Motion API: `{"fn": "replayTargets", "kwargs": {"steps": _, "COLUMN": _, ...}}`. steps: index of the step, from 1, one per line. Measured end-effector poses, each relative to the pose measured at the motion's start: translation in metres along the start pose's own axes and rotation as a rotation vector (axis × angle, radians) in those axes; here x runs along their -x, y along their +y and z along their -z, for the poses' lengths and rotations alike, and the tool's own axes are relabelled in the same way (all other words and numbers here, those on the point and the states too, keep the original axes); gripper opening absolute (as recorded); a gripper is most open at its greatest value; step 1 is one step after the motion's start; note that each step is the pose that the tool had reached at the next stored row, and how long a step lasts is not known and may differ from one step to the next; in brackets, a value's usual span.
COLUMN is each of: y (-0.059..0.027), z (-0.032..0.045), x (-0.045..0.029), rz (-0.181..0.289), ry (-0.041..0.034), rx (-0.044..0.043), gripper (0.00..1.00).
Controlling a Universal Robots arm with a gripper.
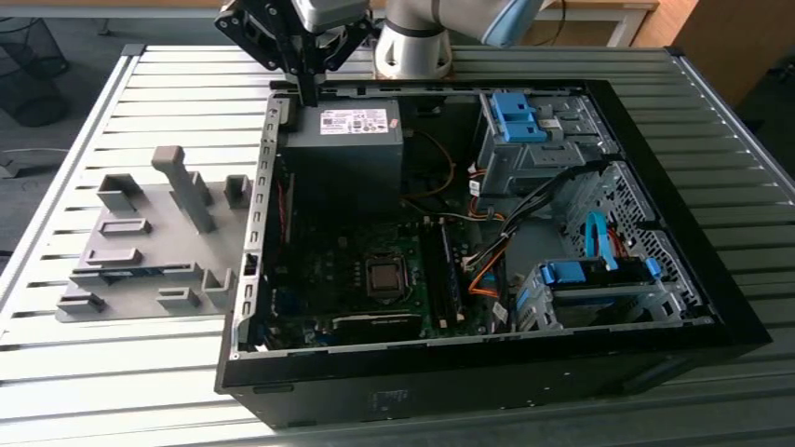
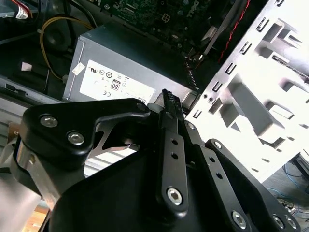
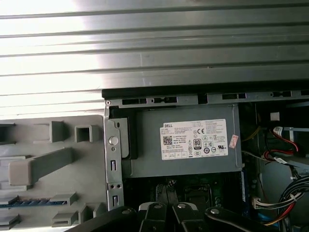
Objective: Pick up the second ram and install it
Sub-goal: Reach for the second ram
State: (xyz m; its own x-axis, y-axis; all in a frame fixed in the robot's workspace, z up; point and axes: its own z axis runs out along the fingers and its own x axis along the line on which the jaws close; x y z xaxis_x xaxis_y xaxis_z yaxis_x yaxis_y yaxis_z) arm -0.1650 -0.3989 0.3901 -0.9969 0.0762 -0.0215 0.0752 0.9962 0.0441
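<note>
one hand (image 1: 305,97), pinched narrow, hangs over the case (image 1: 267,186) rim, well apart from the second ram (image 3: 21,203).

Probably a robotics lab: slatted metal bench (image 1: 125,391), opened computer case (image 1: 497,377).

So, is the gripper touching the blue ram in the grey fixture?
Apart. The exterior view shows the gripper above the corner of the case beside the power supply, well clear of the second ram lying in the grey fixture.

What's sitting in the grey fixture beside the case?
The second ram, a thin blue stick, lies in a low slot of the grey fixture. The slot's blocks cover parts of its length and its lower edge.
</note>
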Motion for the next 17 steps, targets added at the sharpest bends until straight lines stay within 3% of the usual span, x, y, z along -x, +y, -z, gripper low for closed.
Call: {"fn": "replayTargets", "kwargs": {"steps": 17, "y": -0.0008, "z": -0.0003, "x": -0.0104, "rz": 0.000, "ry": 0.0001, "rx": 0.0000, "gripper": 0.11}}
